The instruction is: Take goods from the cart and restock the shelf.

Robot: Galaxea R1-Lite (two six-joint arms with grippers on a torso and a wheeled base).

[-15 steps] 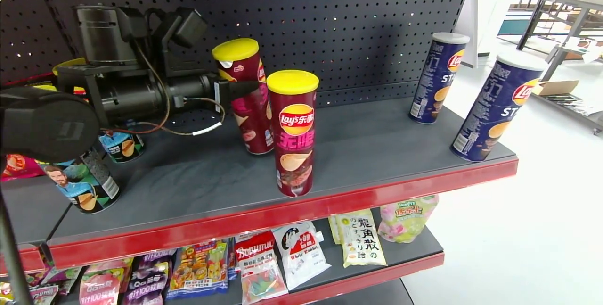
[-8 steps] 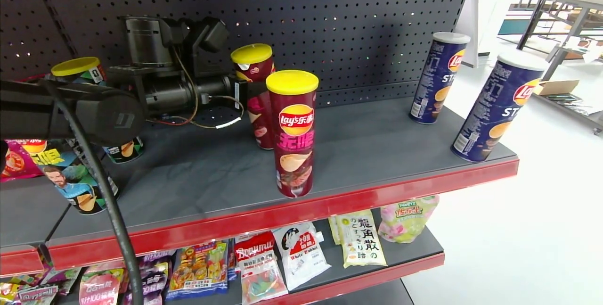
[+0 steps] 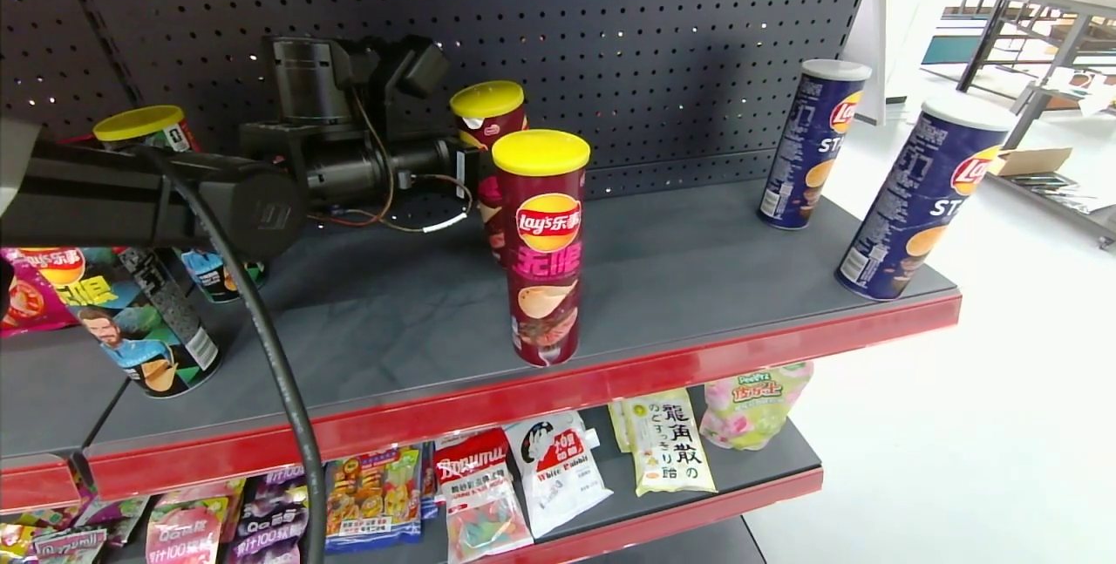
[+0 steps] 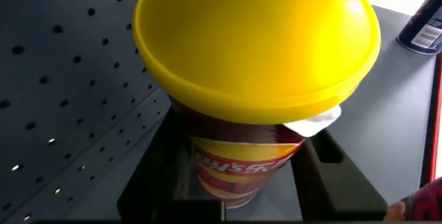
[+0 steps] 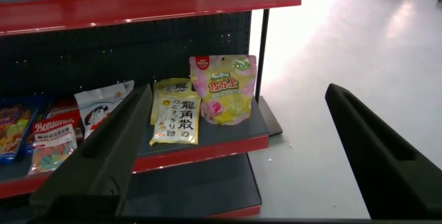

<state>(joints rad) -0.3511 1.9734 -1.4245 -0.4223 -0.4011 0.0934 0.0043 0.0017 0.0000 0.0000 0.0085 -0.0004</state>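
Black left fingers (image 4: pixel 148 175) clamped on a maroon, yellow-lidded can (image 3: pixel 488 115), upright near the pegboard (image 3: pixel 663 41), just behind a matching front can (image 3: pixel 545 250); its base is hidden. Placement likely: lower until it seats flat on the shelf (image 3: pixel 697 276), clear of the front can, then release. Right fingers (image 5: pixel 97 162) apart, empty, facing the lower shelf (image 5: pixel 200 151).

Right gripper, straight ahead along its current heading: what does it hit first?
Probably the pink-green snack pouch standing on the lower shelf: it sits centred between the open jaws of the right gripper in the wrist view. Nothing nearer shows in that line, though depth is unclear.
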